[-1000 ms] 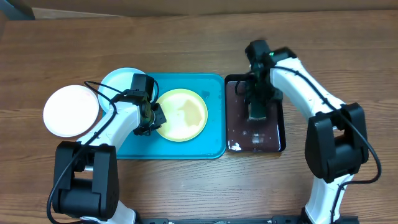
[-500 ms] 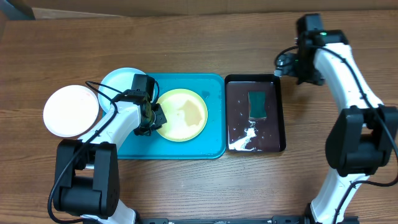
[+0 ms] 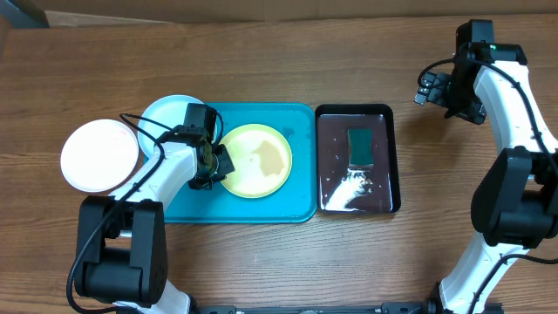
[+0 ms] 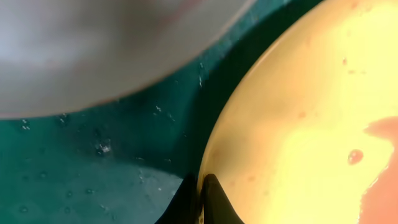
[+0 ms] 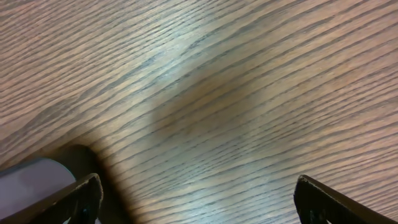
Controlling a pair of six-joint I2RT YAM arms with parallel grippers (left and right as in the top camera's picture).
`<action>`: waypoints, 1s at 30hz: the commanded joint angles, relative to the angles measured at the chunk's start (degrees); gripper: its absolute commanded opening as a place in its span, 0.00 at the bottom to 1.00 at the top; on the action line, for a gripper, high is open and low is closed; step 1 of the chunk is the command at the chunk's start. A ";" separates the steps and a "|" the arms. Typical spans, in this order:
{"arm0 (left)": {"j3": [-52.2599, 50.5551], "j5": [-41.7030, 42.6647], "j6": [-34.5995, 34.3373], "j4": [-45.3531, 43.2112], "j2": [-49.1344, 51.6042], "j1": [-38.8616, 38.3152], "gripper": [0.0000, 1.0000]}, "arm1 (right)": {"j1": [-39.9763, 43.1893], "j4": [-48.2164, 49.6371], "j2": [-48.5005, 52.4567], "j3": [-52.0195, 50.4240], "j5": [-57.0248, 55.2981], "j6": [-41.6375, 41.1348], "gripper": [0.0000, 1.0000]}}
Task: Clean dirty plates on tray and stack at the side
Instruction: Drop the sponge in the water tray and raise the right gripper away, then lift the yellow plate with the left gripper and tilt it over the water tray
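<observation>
Left gripper (image 4: 200, 200) pinching yellow plate (image 3: 257, 161) left rim | right gripper (image 3: 430, 87) wide, empty | plate stiff, light, likely slick: hold rim.

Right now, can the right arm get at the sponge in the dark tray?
Probably yes: the sponge lies uncovered in the dark tray, the right gripper hangs open nearby, and the left gripper is off at the yellow plate.

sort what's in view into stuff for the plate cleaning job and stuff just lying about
For the job:
- yellow plate, pinched at its rim by the left tool
- light blue plate
- white plate
- turquoise tray
- green sponge, probably the cleaner

Lying about:
- dark tray, which only holds the sponge
</observation>
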State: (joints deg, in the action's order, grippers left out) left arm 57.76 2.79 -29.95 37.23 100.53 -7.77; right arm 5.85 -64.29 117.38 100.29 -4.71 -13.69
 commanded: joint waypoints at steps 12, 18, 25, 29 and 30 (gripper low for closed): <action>10.49 -2.71 5.20 7.91 -5.27 -0.13 0.04 | -0.20 0.17 -0.31 0.94 -0.17 -0.22 1.00; 15.41 -2.95 7.74 8.92 -8.57 -0.15 0.04 | -0.20 0.17 -0.31 0.92 -0.15 -0.22 1.00; 20.28 -3.72 7.96 8.87 -9.49 -3.34 0.04 | -0.20 0.15 -0.31 0.94 -0.17 -0.22 1.00; 22.25 -8.22 7.91 8.85 -9.49 -8.37 0.04 | -0.20 0.17 -0.31 0.92 -0.15 -0.22 1.00; 22.58 -9.35 7.89 8.83 -9.49 -9.73 0.04 | -0.20 0.17 -0.31 0.92 -0.15 -0.22 1.00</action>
State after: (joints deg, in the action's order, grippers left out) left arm 77.58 -2.37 -23.35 46.15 92.36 -13.43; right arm 5.85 -64.29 117.38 100.29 -4.71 -13.69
